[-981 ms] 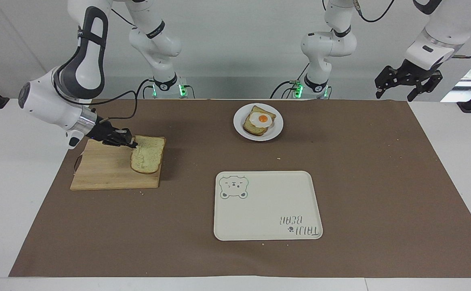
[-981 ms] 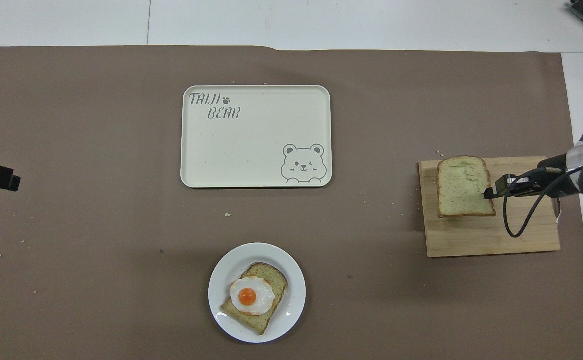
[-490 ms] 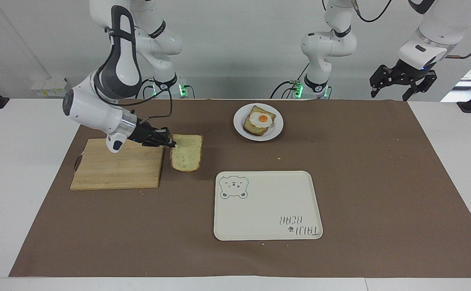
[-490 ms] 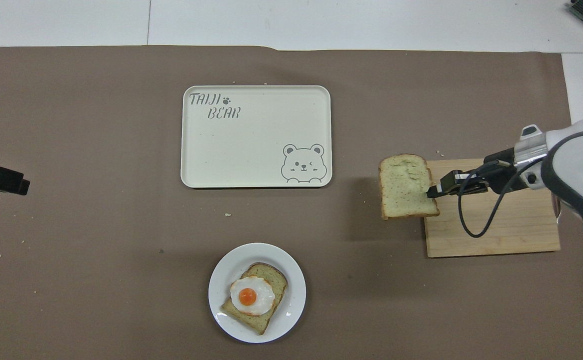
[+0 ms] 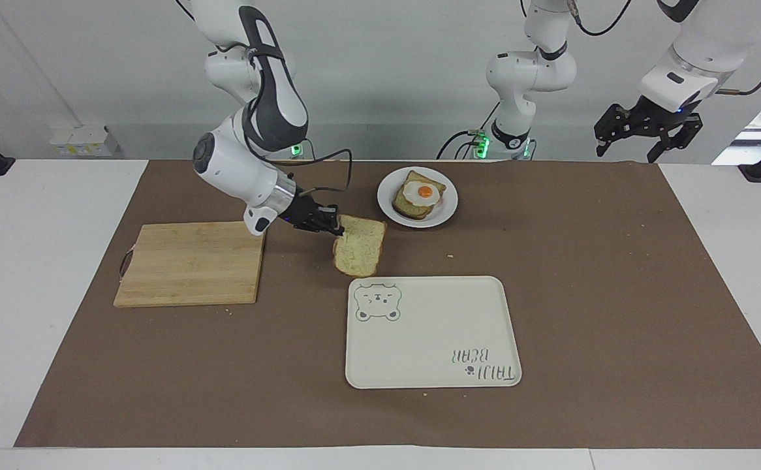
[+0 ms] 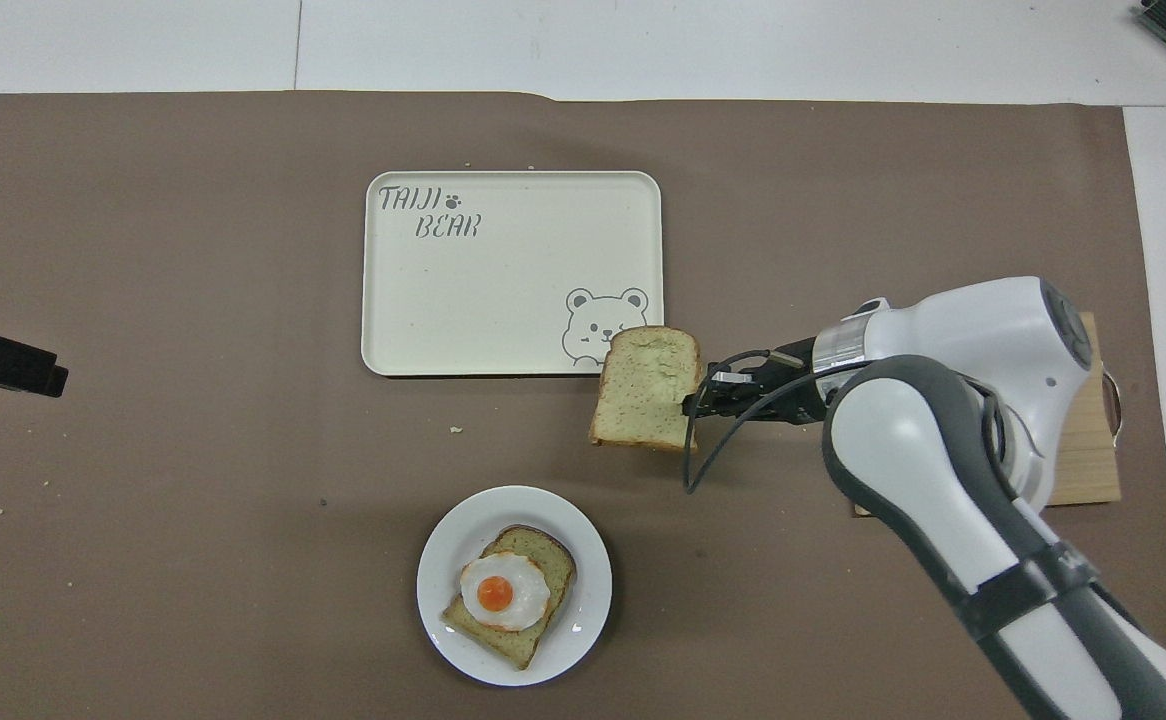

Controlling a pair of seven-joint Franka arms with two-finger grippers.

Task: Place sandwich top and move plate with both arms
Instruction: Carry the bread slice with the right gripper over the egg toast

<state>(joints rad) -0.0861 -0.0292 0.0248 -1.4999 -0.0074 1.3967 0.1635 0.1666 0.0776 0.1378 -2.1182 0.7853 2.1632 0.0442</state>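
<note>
My right gripper is shut on one edge of the sandwich top, a plain toasted slice. It holds the slice up over the brown mat, between the cutting board and the plate. In the overhead view the slice overlaps the tray's bear corner, with the right gripper beside it. The white plate stands near the robots and carries a bread slice with a fried egg; both show in the overhead view, the plate and the egg slice. My left gripper waits, open and empty, raised at the left arm's end of the table.
A cream tray with a bear drawing lies farther from the robots than the plate. A bare wooden cutting board lies toward the right arm's end. A brown mat covers the table, with scattered crumbs.
My right gripper has carried the sandwich top off the cutting board and across the mat toward the plate. The left gripper has barely moved.
</note>
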